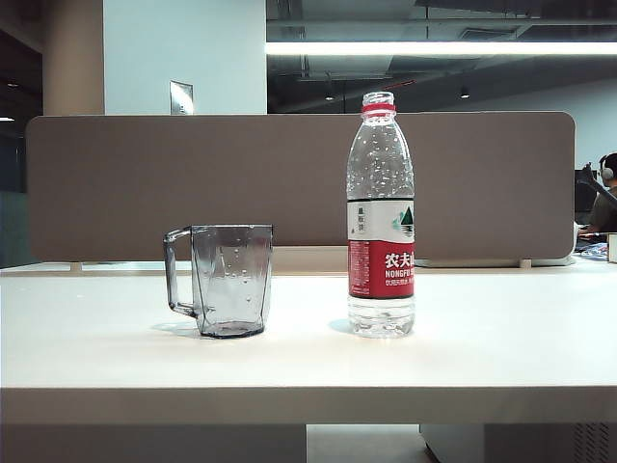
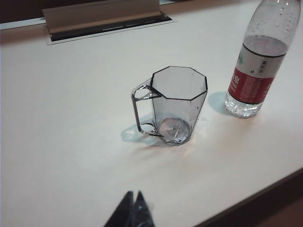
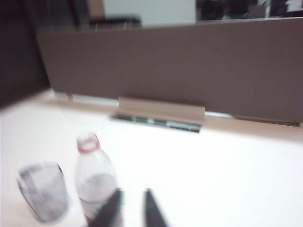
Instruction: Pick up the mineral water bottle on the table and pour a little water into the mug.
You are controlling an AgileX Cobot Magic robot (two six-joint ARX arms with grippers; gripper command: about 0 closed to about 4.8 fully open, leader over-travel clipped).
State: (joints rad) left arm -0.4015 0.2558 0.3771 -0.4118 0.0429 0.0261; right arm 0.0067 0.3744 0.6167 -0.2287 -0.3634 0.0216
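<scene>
The mineral water bottle (image 1: 381,222) stands upright and uncapped on the white table (image 1: 482,347), to the right of the mug (image 1: 229,280). It is partly filled with water. The smoky faceted mug stands upright with its handle pointing left. Neither gripper shows in the exterior view. In the left wrist view my left gripper (image 2: 134,195) is shut, tips together, short of the mug (image 2: 177,104), with the bottle (image 2: 255,66) off to the side. In the blurred right wrist view my right gripper (image 3: 133,193) has its fingers apart with nothing between them, just beside the bottle (image 3: 94,179); the mug (image 3: 42,189) is to the left of it.
A brown partition panel (image 1: 289,183) runs along the back of the table. A flip-up cable tray (image 2: 106,19) is set into the table at its foot. The table's thick front edge (image 1: 308,405) is near the camera. A seated person (image 1: 605,193) is far off to the right.
</scene>
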